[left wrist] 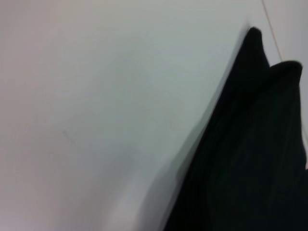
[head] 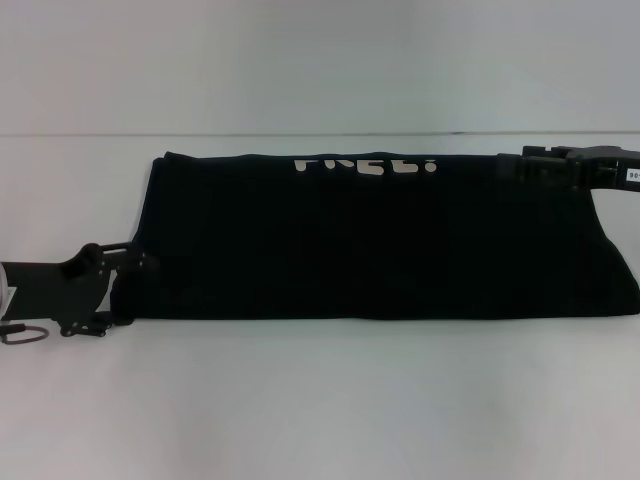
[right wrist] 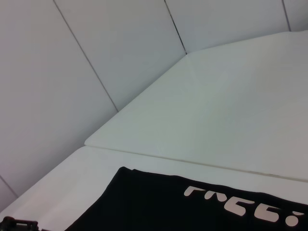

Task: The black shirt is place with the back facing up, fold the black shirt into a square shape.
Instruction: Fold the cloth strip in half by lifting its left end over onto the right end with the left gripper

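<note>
The black shirt (head: 380,240) lies across the white table as a long flat band running from left to right. Part of its white lettering (head: 365,165) shows along the far edge. My left gripper (head: 125,268) is at the band's near left corner, level with the cloth. My right gripper (head: 530,162) is held up at the far right corner, above the shirt. The left wrist view has a raised black fold of the shirt (left wrist: 250,159) beside bare table. The right wrist view looks along the far edge of the shirt (right wrist: 159,202) and its lettering (right wrist: 240,207).
The white table (head: 320,400) reaches well in front of the shirt. A seam (head: 300,135) crosses it just beyond the far edge, with a second white surface (right wrist: 231,106) and a panelled wall (right wrist: 72,72) behind. A cable loop (head: 25,333) hangs by my left arm.
</note>
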